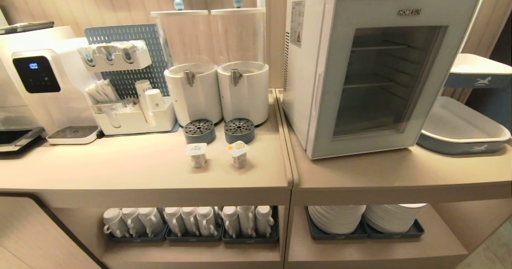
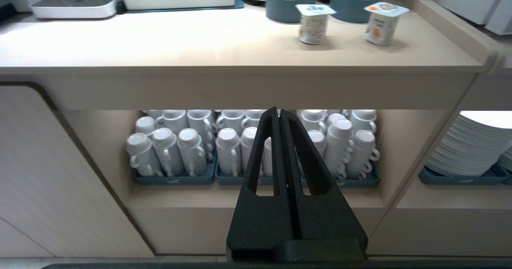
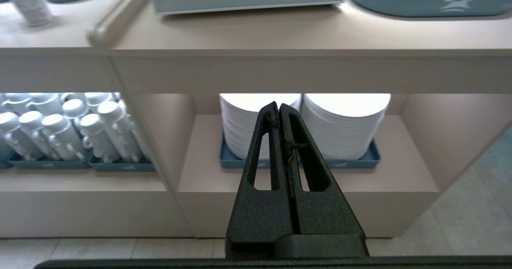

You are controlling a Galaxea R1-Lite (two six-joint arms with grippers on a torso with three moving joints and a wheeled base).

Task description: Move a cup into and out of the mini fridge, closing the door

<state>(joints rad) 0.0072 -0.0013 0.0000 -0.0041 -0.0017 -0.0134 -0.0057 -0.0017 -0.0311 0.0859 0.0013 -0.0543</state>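
Both grippers, left (image 2: 279, 113) and right (image 3: 279, 107), hung low with jaws pressed together, two cups (image 1: 197, 154) stood on the table left of the shut fridge (image 1: 372, 73), whose door could resist opening.

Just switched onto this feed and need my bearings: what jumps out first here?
The white mini fridge stands on the right half of the counter, its glass door shut. Two small sealed cups stand side by side near the counter's front, left of the fridge, before two drink dispensers. Both grippers, left and right, are shut and empty, low before the shelves of mugs and plates.
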